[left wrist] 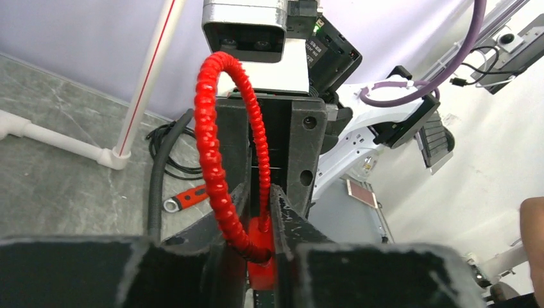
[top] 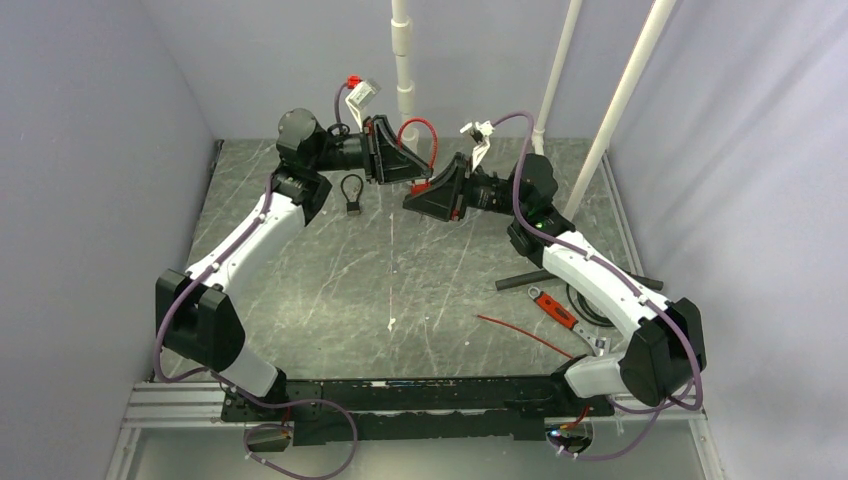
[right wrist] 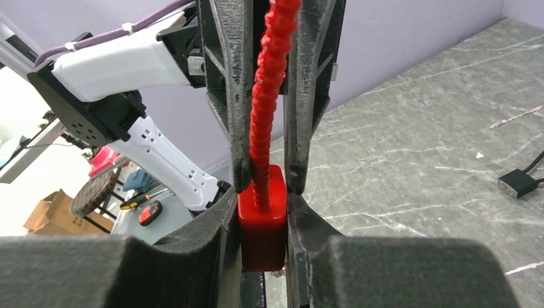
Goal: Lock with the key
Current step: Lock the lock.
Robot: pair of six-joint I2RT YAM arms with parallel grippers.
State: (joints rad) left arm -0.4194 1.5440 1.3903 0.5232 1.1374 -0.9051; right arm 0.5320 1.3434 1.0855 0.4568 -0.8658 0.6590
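Observation:
A red lock [top: 420,187] with a ribbed red cable shackle [top: 418,130] is held in the air at the back centre, between both grippers. My right gripper [top: 432,196] is shut on the red lock body [right wrist: 262,224]. My left gripper [top: 392,165] faces it and is closing on the same lock where the cable meets the body [left wrist: 263,240]. Its fingers [right wrist: 231,96] flank the cable [right wrist: 264,96] in the right wrist view. The cable loop [left wrist: 212,135] arches up, and one dark end rests beside the body. No key shows.
A small black padlock [top: 352,195] lies on the table near the left arm and shows in the right wrist view [right wrist: 517,183]. A red-handled wrench [top: 556,308], a black tube [top: 560,275], a cable coil and a red wire [top: 525,335] lie at the right. White pipes [top: 403,60] stand at the back.

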